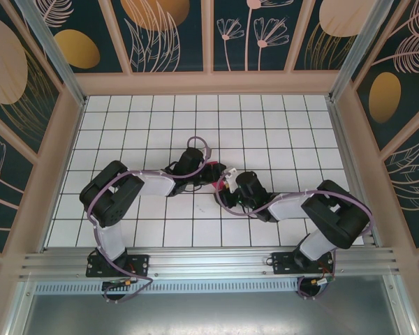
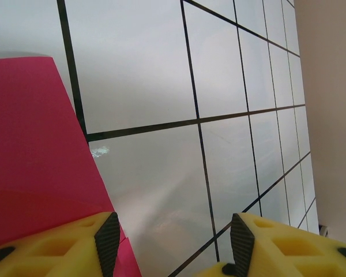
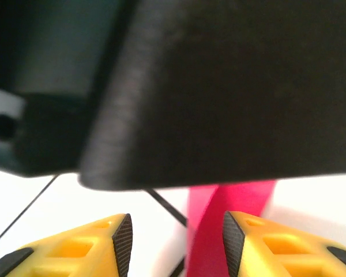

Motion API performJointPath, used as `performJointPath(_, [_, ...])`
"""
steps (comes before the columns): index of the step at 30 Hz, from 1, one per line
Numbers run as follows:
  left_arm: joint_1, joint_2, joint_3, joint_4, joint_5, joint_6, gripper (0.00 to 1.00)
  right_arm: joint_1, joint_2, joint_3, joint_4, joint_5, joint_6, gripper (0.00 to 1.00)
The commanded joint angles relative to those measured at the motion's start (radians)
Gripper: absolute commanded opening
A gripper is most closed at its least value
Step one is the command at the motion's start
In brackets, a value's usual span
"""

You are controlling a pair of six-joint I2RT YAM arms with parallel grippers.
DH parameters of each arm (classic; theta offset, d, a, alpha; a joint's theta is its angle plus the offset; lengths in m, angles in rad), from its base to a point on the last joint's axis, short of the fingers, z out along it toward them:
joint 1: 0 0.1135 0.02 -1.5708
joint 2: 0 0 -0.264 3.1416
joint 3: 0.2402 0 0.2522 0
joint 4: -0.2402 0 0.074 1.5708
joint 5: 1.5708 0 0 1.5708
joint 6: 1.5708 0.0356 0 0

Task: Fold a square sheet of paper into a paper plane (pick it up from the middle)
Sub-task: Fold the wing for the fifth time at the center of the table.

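The paper [image 2: 40,161] lies off to the left of the left gripper [image 2: 173,236], outside its open jaws. The right gripper [image 3: 176,239], also open, has it dead ahead

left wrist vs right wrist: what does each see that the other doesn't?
Left wrist: a broad piece of the pink paper with a slanted edge, open tiled table, the beige side wall. Right wrist: a blurred dark body close above, the paper a narrow strip below it. Both: pink paper against white tiles; the left gripper and right gripper each stand with jaws apart.
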Motion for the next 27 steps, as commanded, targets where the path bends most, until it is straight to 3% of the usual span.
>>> performJointPath(1, [0.006, 0.021, 0.026, 0.005, 0.013, 0.013, 0.56, 0.004, 0.018, 0.017, 0.003, 0.064, -0.116, 0.48])
performJointPath(10, [0.006, 0.025, 0.029, 0.0, 0.015, 0.01, 0.56, 0.032, 0.001, -0.011, 0.067, 0.017, -0.134, 0.49])
performJointPath(21, [0.006, 0.03, 0.037, 0.001, 0.025, 0.008, 0.56, 0.034, 0.074, 0.017, 0.065, 0.089, -0.194, 0.49])
performJointPath(27, [0.006, 0.031, 0.037, 0.002, 0.031, 0.006, 0.56, 0.034, 0.108, 0.029, 0.072, 0.086, -0.193, 0.4])
